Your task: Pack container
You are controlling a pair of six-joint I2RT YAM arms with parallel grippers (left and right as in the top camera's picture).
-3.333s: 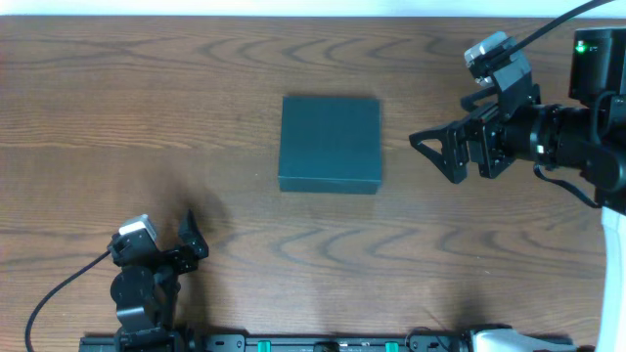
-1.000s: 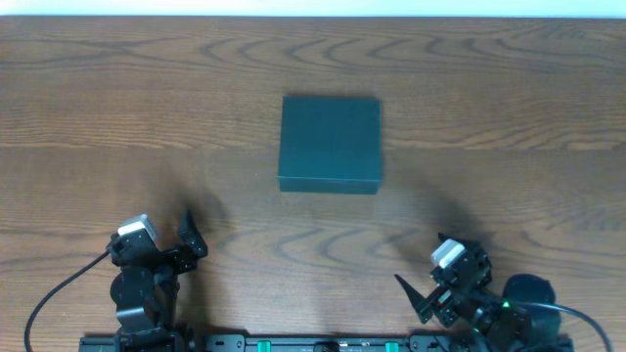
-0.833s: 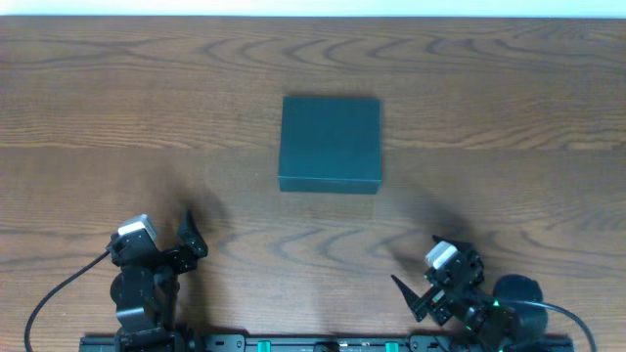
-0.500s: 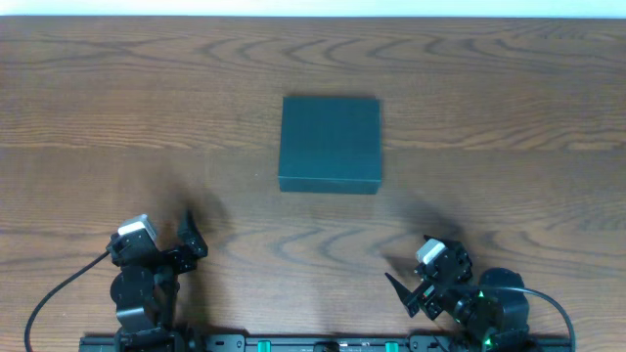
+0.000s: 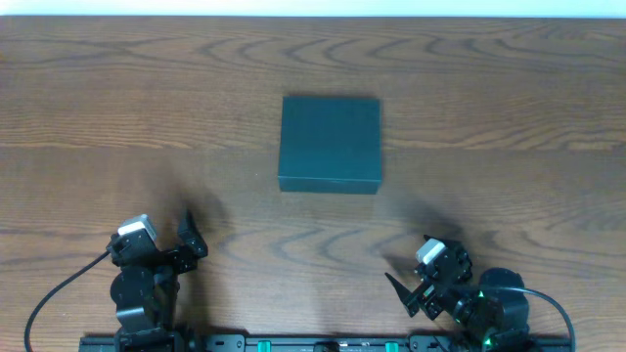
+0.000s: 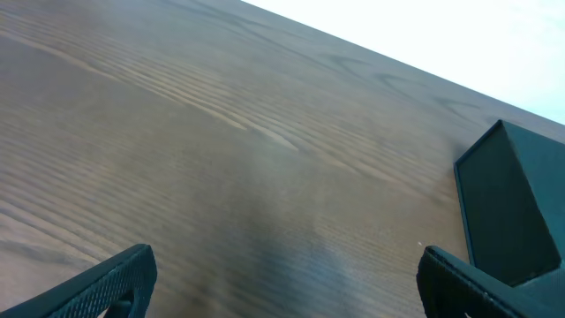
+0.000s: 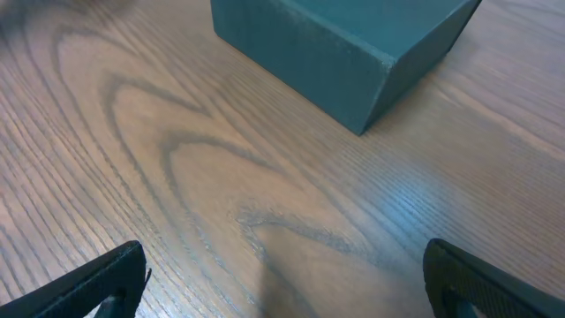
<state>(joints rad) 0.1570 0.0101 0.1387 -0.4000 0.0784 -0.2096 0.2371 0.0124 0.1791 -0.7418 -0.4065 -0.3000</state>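
Overhead, the matte dark teal square cardboard box [image 5: 330,142] lies closed mid-table, toward the far edge. The left gripper [image 6: 284,267] and right gripper [image 7: 284,263] sit by the near edge, jaws spread wide.

Brown wood-grain table [image 5: 98,117]

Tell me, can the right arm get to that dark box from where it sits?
Probably yes. The right gripper is open and faces the closed container, with only bare table between them, so nothing seems to block a straight reach forward.
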